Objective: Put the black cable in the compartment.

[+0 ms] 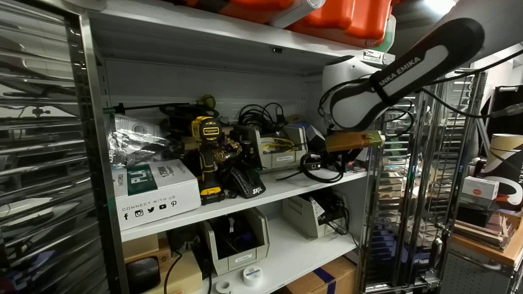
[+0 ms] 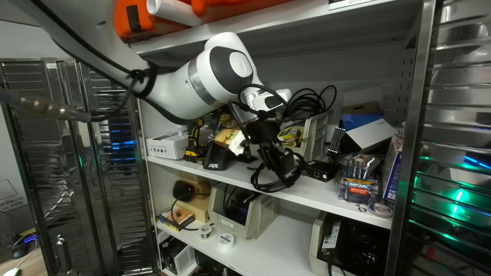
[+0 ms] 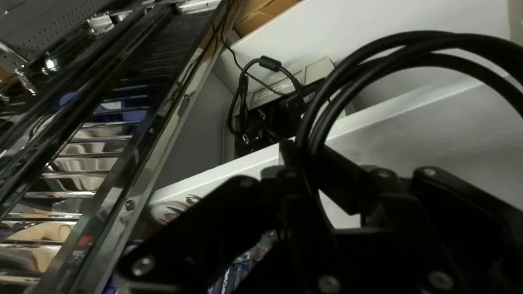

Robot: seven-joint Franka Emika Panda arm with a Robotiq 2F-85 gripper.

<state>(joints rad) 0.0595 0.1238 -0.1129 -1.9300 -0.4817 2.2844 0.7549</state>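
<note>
The black cable (image 3: 367,61) is a coil of several loops pinched between the fingers of my gripper (image 3: 304,167) in the wrist view. In both exterior views the coil (image 1: 327,179) (image 2: 268,188) hangs below the gripper (image 1: 342,158) (image 2: 283,163) at the front edge of the upper open shelf, with a loose end pointing to one side. A grey bin (image 1: 284,160) with a yellow cable and more black cables stands on that shelf behind the gripper. Two more grey bins (image 1: 241,260) (image 1: 300,218) stand on the shelf below. I cannot tell which bin is the compartment.
A white box (image 1: 159,200), a yellow drill (image 1: 207,159) and a black charger (image 1: 245,183) share the upper shelf. A black box (image 2: 318,170) and battery packs (image 2: 356,186) stand near the gripper. Metal cabinet doors (image 1: 408,196) flank the shelves. Tape rolls (image 2: 225,240) lie below.
</note>
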